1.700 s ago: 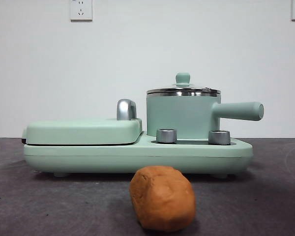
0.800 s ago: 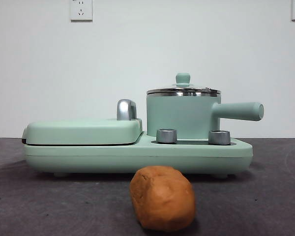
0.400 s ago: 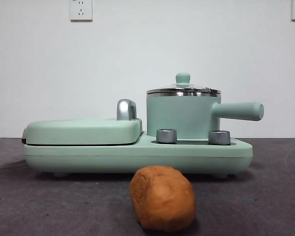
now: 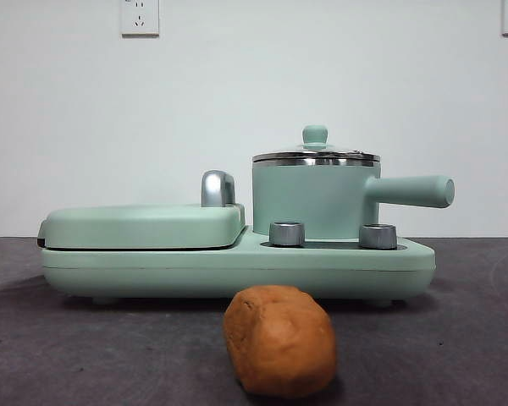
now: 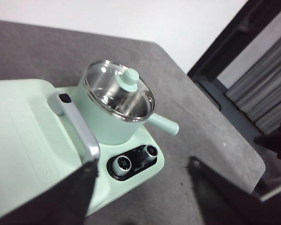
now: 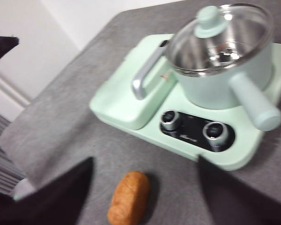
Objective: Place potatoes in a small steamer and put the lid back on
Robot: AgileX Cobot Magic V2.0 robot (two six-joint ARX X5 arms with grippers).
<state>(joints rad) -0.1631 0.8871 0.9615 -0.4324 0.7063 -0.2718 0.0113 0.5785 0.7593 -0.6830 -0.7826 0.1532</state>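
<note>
Nothing has moved since the earlier front views: potato, pot and lid sit exactly as before. At the lower centre of the front view, the potato (image 4: 280, 341) lies on the dark surface (image 4: 457, 338), just in front of the mint-green cooker base (image 4: 237, 266). Right of centre, the small steamer (image 4: 315, 201) stands on that base, its handle pointing right, with the lid (image 4: 315, 155) closed on its rim. Left of it lies the flat griddle cover (image 4: 142, 225). Both arms hang high above the surface: the left tool (image 5: 140, 187) and the right tool (image 6: 143, 187) each have their jaws spread apart, holding nothing.
</note>
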